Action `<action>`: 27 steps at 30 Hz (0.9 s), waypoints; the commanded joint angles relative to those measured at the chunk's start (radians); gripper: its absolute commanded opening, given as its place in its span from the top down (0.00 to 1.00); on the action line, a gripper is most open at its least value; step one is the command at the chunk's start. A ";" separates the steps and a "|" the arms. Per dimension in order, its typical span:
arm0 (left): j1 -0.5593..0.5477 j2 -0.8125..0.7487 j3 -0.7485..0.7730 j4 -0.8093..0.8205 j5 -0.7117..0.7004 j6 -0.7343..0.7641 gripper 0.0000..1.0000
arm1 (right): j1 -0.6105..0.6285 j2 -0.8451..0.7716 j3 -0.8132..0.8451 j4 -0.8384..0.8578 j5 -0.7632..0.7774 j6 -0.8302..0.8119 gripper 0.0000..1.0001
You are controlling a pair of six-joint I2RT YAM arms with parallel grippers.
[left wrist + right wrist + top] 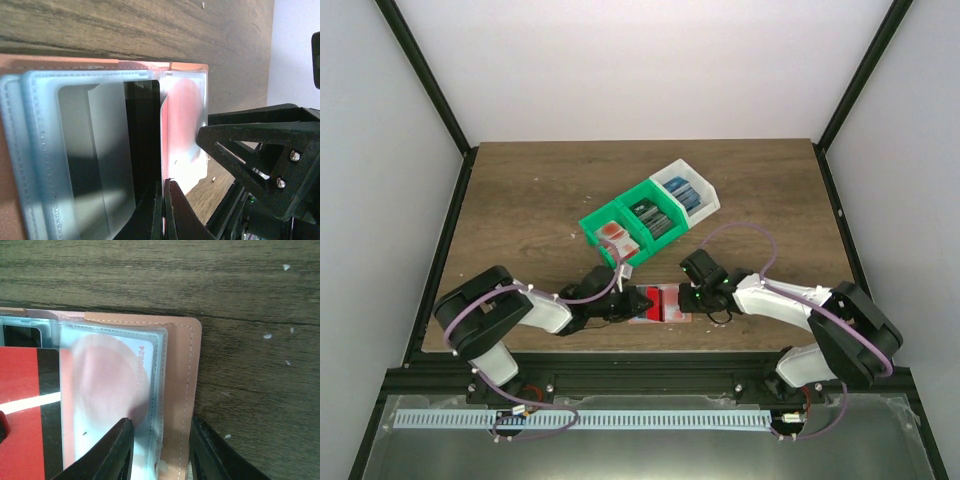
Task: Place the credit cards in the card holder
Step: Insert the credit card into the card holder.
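**Both grippers at the open card holder, near edge of the table**

The left gripper [623,303] reaches in from the left. Its fingers are pressed together on a red card over the middle of the holder.

The card holder [670,302] lies open and flat on the table [520,200], close to the near edge and between the two grippers. The red card [22,415], with a black stripe, is held tilted up over the holder by the left gripper. To its right, a white-and-red card [110,385] sits inside a clear sleeve, with the salmon leather margin showing beyond it.

The right gripper [161,422] comes in from the right with its jaws partly apart. They straddle the holder's right edge: one finger over the sleeve, the other on the wood just beside the leather.

Farther back and slightly to the right is a slanted row of two green bins [620,215] and a white bin [705,195]. From left to right these hold red-and-white cards [613,232], dark cards [650,215] and blue cards [687,193].
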 commanded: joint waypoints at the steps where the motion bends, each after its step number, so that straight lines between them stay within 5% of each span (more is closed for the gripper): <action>1: -0.009 0.041 -0.014 0.075 0.032 -0.047 1.00 | 0.009 0.031 -0.046 -0.035 -0.001 0.020 0.67; 27: -0.028 0.070 -0.004 0.118 -0.119 -0.060 1.00 | 0.011 0.015 -0.055 -0.025 -0.004 0.032 0.68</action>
